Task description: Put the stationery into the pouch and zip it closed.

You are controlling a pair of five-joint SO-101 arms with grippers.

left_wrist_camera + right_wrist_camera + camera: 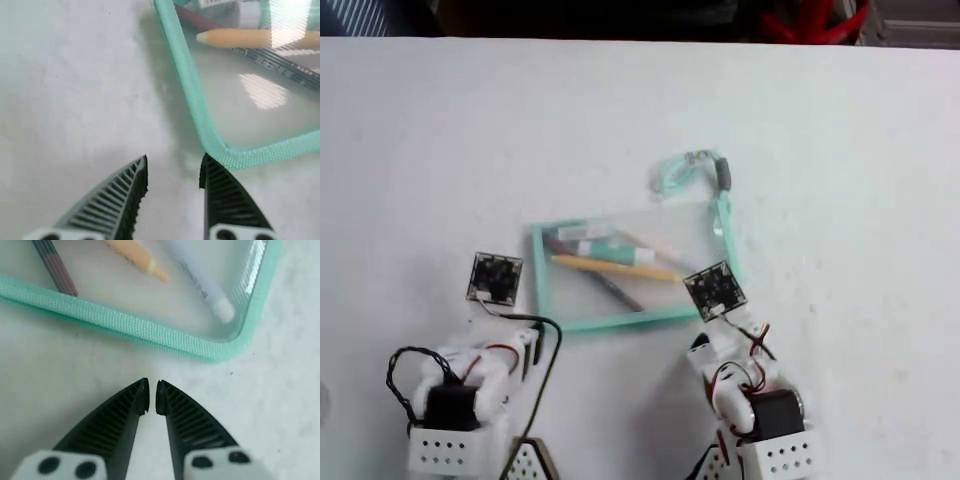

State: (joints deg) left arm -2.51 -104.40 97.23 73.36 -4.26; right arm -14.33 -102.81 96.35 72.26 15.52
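**Desk:** Entry one, the pouch. Location?

**Operator:** Clear pouch (620,322), teal-edged, flat on the tabletop (440,130) in front of my two arms. Contents: yellow pencil (610,266), white pen (200,285), dark pencil (55,267), all inside by my reading. A teal strap (675,172) and a dark tab (723,172) lie at the far corner.

**Desk:** Entry two, the tools?

**Operator:** Left tool (174,165): moderately open, empty, over bare tabletop just beside one near corner of the pouch. Right tool (152,390): narrowed to a slit, empty, just beside the other near corner, clear of the edging.

**Desk:** Entry three, the step in hand?

**Operator:** Zipping, I judge. I cannot tell whether the zip is already run home. To do it well, I pin a near corner with the left tool so the pouch cannot slide. Then I open the right tool and take the tab squarely. I pull along the edge line, low and steady, never upward. Otherwise the pouch lifts and the contents shift.
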